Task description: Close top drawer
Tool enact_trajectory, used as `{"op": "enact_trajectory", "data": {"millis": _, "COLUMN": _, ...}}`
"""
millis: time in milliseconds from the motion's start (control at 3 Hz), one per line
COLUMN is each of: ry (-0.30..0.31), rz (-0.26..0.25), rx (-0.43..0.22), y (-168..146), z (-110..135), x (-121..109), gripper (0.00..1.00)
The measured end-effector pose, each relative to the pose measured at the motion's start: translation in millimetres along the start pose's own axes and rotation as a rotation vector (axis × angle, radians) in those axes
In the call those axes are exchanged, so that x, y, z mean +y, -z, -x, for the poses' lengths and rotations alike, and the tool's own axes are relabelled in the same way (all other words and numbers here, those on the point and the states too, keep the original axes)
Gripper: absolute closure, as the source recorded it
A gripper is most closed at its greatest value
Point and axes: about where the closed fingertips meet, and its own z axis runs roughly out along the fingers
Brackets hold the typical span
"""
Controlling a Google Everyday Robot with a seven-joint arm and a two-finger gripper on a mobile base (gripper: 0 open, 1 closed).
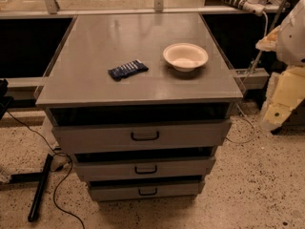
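Note:
A grey cabinet [138, 56] stands in the middle of the camera view with three drawers. The top drawer [95, 138] is pulled out a little: its front sticks out past the cabinet top and a dark gap shows above it. Its black handle [145, 136] is at the middle of the front. My arm comes in at the right edge, and its cream-coloured gripper [279, 106] hangs to the right of the cabinet, higher than the cabinet top and apart from it.
A white bowl [185, 56] and a dark blue snack packet [127, 69] lie on the cabinet top. The middle drawer [95, 170] and bottom drawer [109, 192] are below. Black cables and a bar [39, 187] lie on the speckled floor at the left.

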Motion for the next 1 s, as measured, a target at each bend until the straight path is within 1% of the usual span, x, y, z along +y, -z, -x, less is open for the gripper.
{"op": "enact_trajectory", "data": {"millis": 333, "ry": 0.0, "rz": 0.0, "rx": 0.0, "y": 0, "z": 0, "x": 0, "gripper": 0.0}}
{"op": "enact_trajectory", "data": {"millis": 667, "ry": 0.019, "rz": -0.022, "rx": -0.012, "y": -1, "z": 1, "x": 6, "gripper": 0.0}}
{"op": "enact_trajectory", "data": {"millis": 1000, "ry": 0.076, "rz": -0.082, "rx": 0.003, "y": -12, "z": 0, "x": 24, "gripper": 0.0}}
